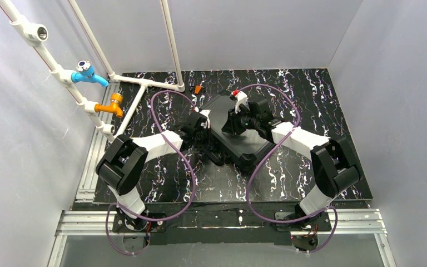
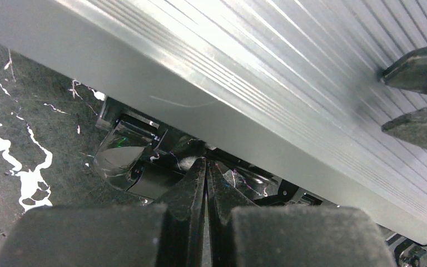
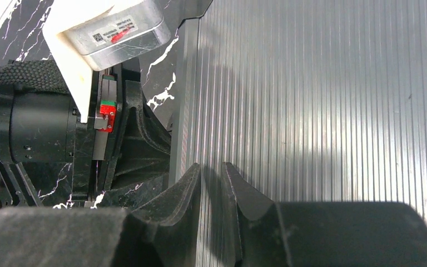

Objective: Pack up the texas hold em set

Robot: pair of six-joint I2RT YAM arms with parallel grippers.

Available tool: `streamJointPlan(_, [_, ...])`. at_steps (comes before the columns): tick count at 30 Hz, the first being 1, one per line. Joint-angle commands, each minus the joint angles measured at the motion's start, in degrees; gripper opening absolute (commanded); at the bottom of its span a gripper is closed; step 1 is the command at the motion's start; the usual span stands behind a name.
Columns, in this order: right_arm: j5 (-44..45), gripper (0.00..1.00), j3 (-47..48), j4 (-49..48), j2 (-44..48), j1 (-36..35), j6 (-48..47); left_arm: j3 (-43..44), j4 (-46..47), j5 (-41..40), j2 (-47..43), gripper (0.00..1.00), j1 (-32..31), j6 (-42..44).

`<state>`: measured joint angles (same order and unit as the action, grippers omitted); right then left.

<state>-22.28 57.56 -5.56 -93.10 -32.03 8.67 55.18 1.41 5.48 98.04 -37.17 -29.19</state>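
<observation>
The texas hold em set's black case (image 1: 242, 139) lies closed on the marbled table, between my two arms. Its ribbed lid fills the left wrist view (image 2: 289, 67) and the right wrist view (image 3: 322, 100). My left gripper (image 1: 202, 120) (image 2: 206, 162) is shut and empty, low at the case's left side, its tips pointing at a shiny latch (image 2: 127, 154) under the lid's edge. My right gripper (image 1: 237, 119) (image 3: 211, 167) rests on the lid near its left edge, jaws a narrow gap apart with nothing between them. Its fingers (image 2: 417, 72) show in the left wrist view.
A small orange piece (image 1: 198, 89) lies on the table beyond the case. A white pipe frame (image 1: 144, 82) with a blue tap (image 1: 89, 72) and an orange tap (image 1: 111, 104) stands at the back left. Grey walls close in the table.
</observation>
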Motion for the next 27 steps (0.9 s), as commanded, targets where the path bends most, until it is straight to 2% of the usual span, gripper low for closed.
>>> streamJointPlan(1, [1.71, 0.28, -3.7, 16.37, -5.25, -1.66, -1.15, 1.19, 0.98, -0.12, 4.12, 0.0, -0.24, 0.02])
streamJointPlan(9, [1.78, 0.28, -3.43, 16.5, -5.34, -1.72, -1.11, 0.1, 0.68, -0.92, 1.49, 0.0, -0.27, 0.44])
streamJointPlan(27, [2.92, 0.28, 1.05, 20.28, -3.64, -2.33, -1.15, -0.41, -3.37, -4.06, -11.15, 0.0, -0.23, 2.27])
